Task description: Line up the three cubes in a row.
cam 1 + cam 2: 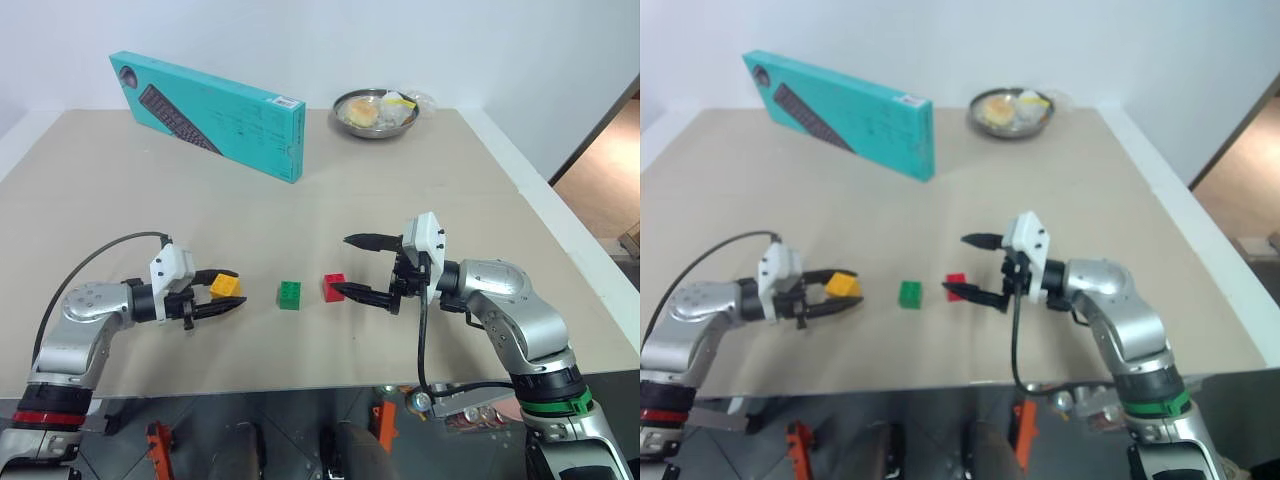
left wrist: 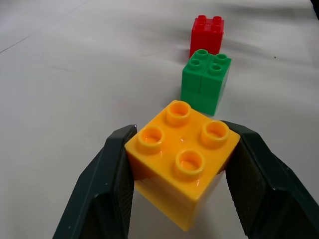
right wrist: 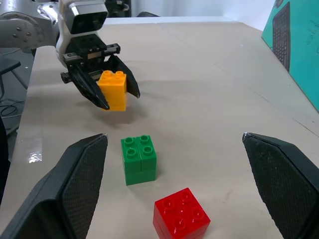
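While left jaws grip the yellow cube (image 1: 225, 286), right jaws gape.

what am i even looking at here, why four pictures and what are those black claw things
This is a two-armed robot at a beige table. The two wide pictures come from a pair of cameras on its head, looking down over its arms. The two close-ups come from cameras on its wrists, looking out between the black fingers.

The claws are its grippers. The left gripper is closed on a yellow-orange cube with a studded top, one finger on each side. The right gripper is wide open and holds nothing.

A green cube and a red cube sit on the table between the grippers. At the far end are a teal keyboard box and a metal bowl of food.
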`<move>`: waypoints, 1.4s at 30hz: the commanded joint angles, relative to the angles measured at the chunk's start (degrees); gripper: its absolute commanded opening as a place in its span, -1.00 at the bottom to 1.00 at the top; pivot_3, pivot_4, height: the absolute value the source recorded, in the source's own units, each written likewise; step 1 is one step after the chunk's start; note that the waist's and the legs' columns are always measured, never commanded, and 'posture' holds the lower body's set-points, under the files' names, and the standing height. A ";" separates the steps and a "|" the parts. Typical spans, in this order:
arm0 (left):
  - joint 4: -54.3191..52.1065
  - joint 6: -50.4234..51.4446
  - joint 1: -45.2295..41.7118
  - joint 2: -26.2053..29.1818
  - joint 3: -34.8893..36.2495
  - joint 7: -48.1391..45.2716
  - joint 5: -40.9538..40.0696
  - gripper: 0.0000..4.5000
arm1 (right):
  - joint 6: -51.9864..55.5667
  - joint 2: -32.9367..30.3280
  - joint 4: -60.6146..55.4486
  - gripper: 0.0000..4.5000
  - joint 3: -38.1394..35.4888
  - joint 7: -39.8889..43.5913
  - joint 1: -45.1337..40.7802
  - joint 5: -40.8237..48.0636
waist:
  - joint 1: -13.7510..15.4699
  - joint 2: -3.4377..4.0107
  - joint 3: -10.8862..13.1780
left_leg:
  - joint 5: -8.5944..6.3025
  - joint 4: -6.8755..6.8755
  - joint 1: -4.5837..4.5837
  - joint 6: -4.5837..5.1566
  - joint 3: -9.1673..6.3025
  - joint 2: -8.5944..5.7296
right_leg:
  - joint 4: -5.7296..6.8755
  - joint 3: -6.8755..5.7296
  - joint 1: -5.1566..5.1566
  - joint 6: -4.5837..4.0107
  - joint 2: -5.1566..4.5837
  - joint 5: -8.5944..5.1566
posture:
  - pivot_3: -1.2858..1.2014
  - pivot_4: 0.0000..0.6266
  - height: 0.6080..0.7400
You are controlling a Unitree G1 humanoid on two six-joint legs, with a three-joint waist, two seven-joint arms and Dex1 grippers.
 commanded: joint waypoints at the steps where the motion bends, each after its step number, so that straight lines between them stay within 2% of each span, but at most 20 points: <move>1: 1.58 -2.74 -1.97 -0.16 -0.72 -1.96 0.38 -0.12 | -0.55 -0.79 -1.92 1.00 -0.70 0.07 -0.62 0.05 | 0.01 0.00 0.00 | 0.00 0.00 0.00 0.00 0.00 0.01 | 0.00 0.00 0.00 0.00 0.00 0.00 | 0.03 -0.52 1.00; 4: 3.88 -4.01 -3.56 -0.90 -1.75 -2.52 1.24 -0.12 | -0.58 -1.02 -2.13 1.00 -0.74 0.03 -0.50 -0.10 | 0.01 0.00 0.00 | 0.00 0.00 0.00 0.00 0.00 0.01 | 0.00 0.01 0.00 0.00 0.03 0.00 | 0.03 -0.52 1.00; 8: 7.24 -5.03 -5.98 -3.34 -2.04 3.25 4.53 -0.12 | -0.44 -1.23 -2.45 1.00 -1.05 -0.27 -0.36 -0.25 | 0.03 0.00 0.00 | 0.00 0.00 0.00 0.00 0.00 -0.01 | 0.00 0.01 0.01 0.02 0.05 0.01 | 0.03 -0.52 1.00; 14: -0.78 -1.34 -0.81 -5.62 -1.32 9.36 3.50 -0.12 | -0.16 -1.77 -3.11 1.00 -1.58 -0.66 0.17 0.02 | -0.13 0.00 0.00 | -0.03 0.00 -0.02 0.00 0.08 0.00 | -0.01 0.02 -0.03 0.34 0.04 0.17 | 0.03 -0.52 1.00; 19: -8.25 2.59 3.70 -6.55 -0.71 14.38 2.57 -0.12 | -0.21 -2.26 -3.39 1.00 -1.66 -0.76 0.72 0.23 | -0.05 0.00 0.00 | -0.06 -0.01 -0.01 0.00 -0.02 0.06 | 0.00 0.04 -0.02 0.26 -0.01 0.13 | 0.03 -0.52 1.00; 24: -9.22 3.41 4.41 -7.12 -0.85 17.80 3.50 -0.12 | -0.56 -2.32 -2.52 1.00 -1.30 -0.26 0.21 0.19 | 0.00 0.00 0.00 | -0.04 0.00 0.03 0.03 -0.04 0.04 | 0.00 0.02 0.00 -0.03 -0.01 0.04 | 0.03 -0.52 1.00; 32: -8.90 3.67 4.28 -7.10 -2.23 17.83 3.55 -0.12 | -1.02 -2.14 -1.70 1.00 -0.91 0.52 -0.25 -0.30 | 0.01 0.00 0.00 | -0.04 0.00 0.01 0.03 0.01 0.00 | 0.00 0.03 0.00 0.22 0.04 0.14 | 0.03 -0.52 1.00; 42: -8.39 3.59 4.70 -6.30 -2.52 16.97 4.18 -0.12 | -1.10 -2.17 -2.04 1.00 -0.97 0.33 0.52 -0.46 | 0.01 0.00 0.00 | -0.04 0.00 0.01 0.02 -0.01 0.01 | 0.00 0.03 0.00 0.01 0.01 0.02 | 0.03 -0.52 1.00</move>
